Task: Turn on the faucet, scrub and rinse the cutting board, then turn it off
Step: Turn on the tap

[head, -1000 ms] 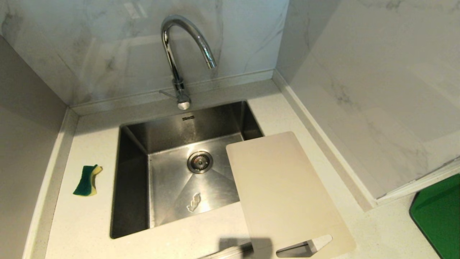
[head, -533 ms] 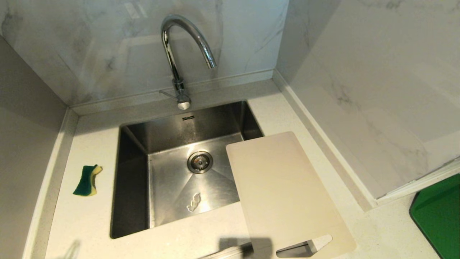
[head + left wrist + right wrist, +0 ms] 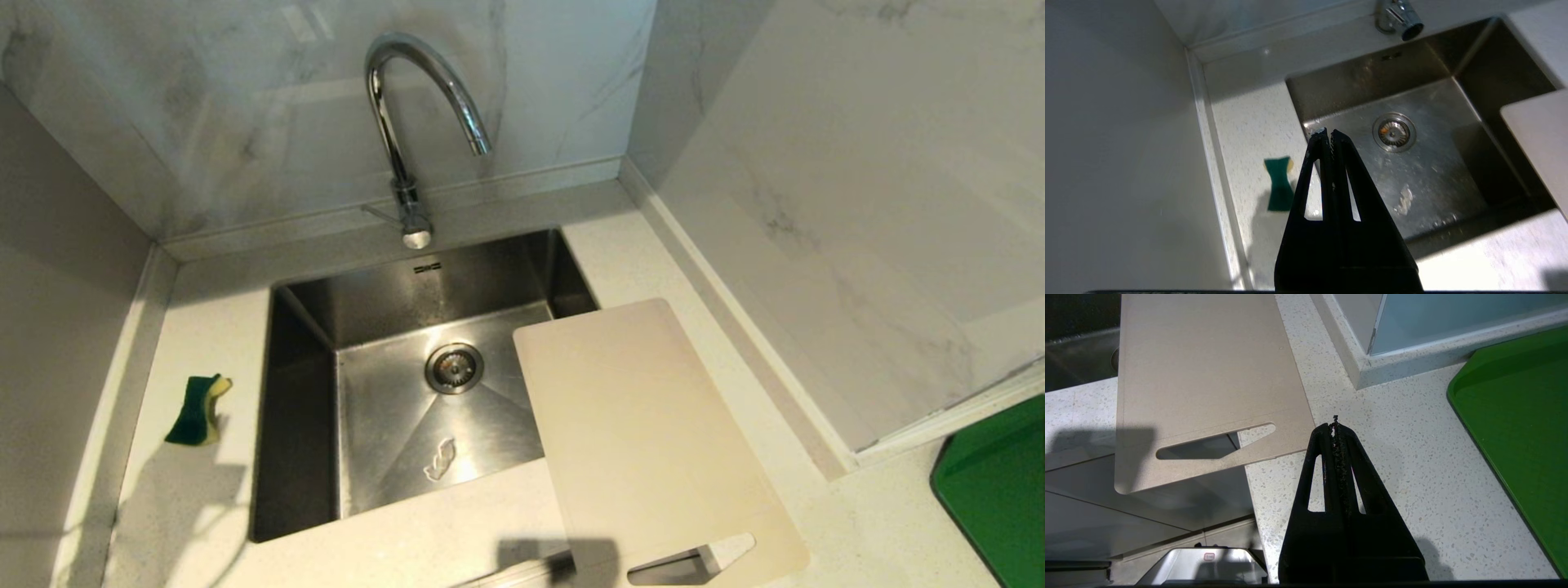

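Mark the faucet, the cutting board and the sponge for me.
faucet [image 3: 390, 122]: head view, on the upright chrome neck.
cutting board [image 3: 645, 425]: head view, on the middle of its flat face.
sponge [image 3: 194, 412]: head view, on the green side.

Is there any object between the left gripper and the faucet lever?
Nothing visible. The left gripper, shut, hangs above the sink's left edge; only open basin separates it from the faucet. The sponge lies aside.

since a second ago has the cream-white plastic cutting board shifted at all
No. The cream-white plastic cutting board lies as before: its far corner overhangs the steel sink at the same spot, and its slotted end juts past the counter's front edge.
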Available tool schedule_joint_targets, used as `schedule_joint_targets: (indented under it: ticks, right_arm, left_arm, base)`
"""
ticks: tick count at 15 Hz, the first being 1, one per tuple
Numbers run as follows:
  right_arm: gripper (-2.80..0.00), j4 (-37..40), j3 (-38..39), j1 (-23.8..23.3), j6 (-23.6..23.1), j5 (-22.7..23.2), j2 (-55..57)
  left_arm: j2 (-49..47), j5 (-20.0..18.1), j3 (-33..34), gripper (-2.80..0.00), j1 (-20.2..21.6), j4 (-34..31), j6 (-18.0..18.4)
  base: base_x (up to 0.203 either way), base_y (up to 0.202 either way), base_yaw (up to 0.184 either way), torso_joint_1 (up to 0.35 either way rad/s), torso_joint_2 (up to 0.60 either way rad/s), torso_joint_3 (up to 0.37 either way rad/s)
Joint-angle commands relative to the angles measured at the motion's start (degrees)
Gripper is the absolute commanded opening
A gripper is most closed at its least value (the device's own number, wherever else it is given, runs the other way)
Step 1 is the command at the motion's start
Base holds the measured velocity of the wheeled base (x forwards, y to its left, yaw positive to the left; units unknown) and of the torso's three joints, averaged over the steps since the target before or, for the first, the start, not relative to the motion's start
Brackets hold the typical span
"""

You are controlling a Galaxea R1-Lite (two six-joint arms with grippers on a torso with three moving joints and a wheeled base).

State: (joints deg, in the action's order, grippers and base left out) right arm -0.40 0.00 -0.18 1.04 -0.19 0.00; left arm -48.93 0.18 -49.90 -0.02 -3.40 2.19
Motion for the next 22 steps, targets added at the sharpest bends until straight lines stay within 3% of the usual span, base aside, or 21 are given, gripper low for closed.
schedule_joint_targets:
  ticks: [1,3,6,10,13,16,18,22]
  right_arm:
    - [-2.8,-0.04,0.09,0.01,0.02,0.02,0.0]
    - [-2.8,-0.04,0.0,0.01,0.02,0.02,0.0]
    - [-2.8,-0.04,0.05,0.01,0.02,0.02,0.0]
    - [-2.8,-0.04,0.07,0.01,0.02,0.02,0.0]
    - [-2.8,-0.04,0.02,0.01,0.02,0.02,0.0]
    - [-2.8,-0.04,0.08,0.01,0.02,0.02,0.0]
    - [-2.8,-0.04,0.04,0.01,0.02,0.02,0.0]
    - [-2.8,-0.04,0.0,0.01,0.02,0.02,0.0]
  left_arm:
    - [-11.08,0.46,-4.87,-2.8,-0.14,0.9,-0.23]
    - [-15.65,1.52,-8.2,-2.8,-1.43,1.56,-0.35]
    - [-23.84,7.43,-13.58,-2.8,-5.85,1.77,-1.34]
    - [-34.95,16.21,-26.46,-2.8,-13.64,-0.67,-9.13]
    - [-43.66,20.76,-34.53,-2.8,-19.35,-3.88,-20.55]
    - [-52.26,21.47,-45.18,-2.8,-21.13,-10.45,-33.08]
    - [-57.5,18.76,-50.47,-2.8,-20.82,-14.64,-40.1]
    - [-64.75,15.96,-58.56,-2.8,-19.35,-15.8,-45.38]
  base:
    - [0.0,0.0,0.0,0.0,0.0,0.0]
    - [0.0,0.0,0.0,0.0,0.0,0.0]
    - [0.0,0.0,0.0,0.0,0.0,0.0]
    - [0.0,0.0,0.0,0.0,0.0,0.0]
    - [0.0,0.0,0.0,0.0,0.0,0.0]
    - [0.0,0.0,0.0,0.0,0.0,0.0]
    - [0.0,0.0,0.0,0.0,0.0,0.0]
    - [0.0,0.0,0.0,0.0,0.0,0.0]
